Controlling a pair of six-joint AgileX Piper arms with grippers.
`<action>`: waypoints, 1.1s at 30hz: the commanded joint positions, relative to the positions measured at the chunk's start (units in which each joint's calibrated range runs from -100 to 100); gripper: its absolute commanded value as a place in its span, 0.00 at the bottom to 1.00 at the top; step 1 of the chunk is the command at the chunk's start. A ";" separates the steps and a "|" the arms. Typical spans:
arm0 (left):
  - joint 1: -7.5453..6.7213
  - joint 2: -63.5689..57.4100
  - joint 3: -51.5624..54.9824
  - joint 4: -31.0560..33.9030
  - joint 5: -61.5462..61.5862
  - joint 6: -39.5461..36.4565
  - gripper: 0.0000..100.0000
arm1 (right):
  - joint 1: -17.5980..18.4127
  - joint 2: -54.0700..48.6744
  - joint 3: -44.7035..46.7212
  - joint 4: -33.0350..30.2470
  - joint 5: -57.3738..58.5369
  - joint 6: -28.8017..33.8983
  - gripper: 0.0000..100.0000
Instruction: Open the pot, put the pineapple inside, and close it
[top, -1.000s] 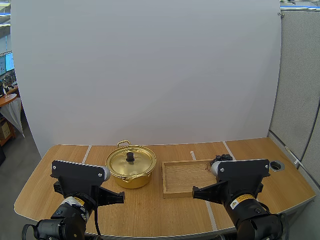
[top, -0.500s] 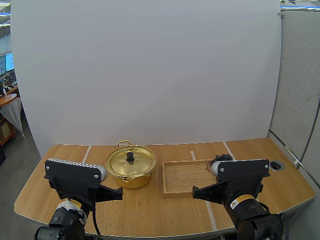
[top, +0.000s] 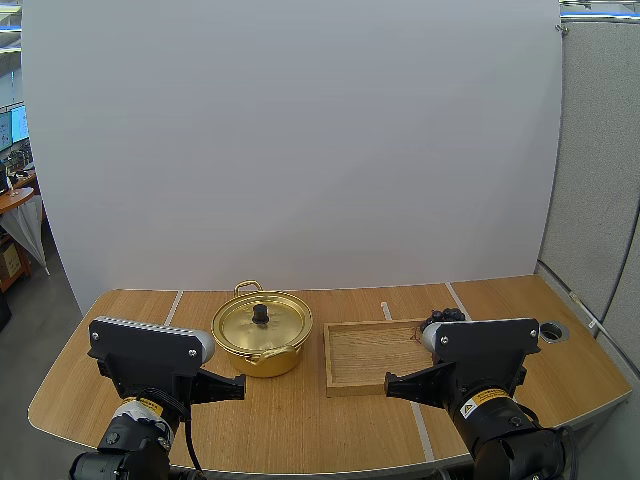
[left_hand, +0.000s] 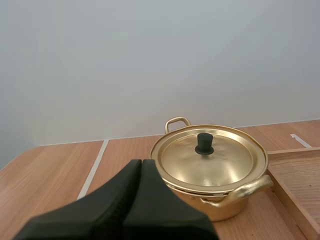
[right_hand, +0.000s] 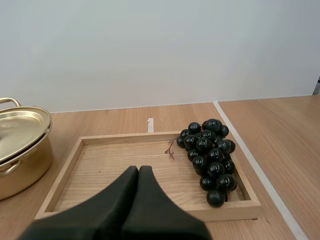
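Wooden table (top: 300, 410) carries a lidded pot (top: 262, 340) beside a tray (top: 365, 358) of grapes (right_hand: 210, 150), with left claw (left_hand: 141, 162) and right claw (right_hand: 138, 169) both pressed together.

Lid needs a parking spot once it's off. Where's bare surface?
Bare table left of the pot and in front of pot and tray; the tray's pot-side half is free. Crowded: grapes at the tray's right end, narrow gap between pot and tray.
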 joint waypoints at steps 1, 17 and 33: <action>0.02 -0.40 0.08 -0.21 -1.28 -0.12 0.00 | -0.20 -0.39 0.00 -0.78 -1.22 -0.53 0.00; 0.02 -0.40 0.08 7.85 9.46 -2.64 0.00 | -0.20 -0.39 0.00 -0.78 -1.22 -0.53 0.00; 0.02 -0.40 0.08 13.46 7.96 -10.27 0.00 | -0.20 -0.39 0.00 -0.78 -1.22 -0.53 0.00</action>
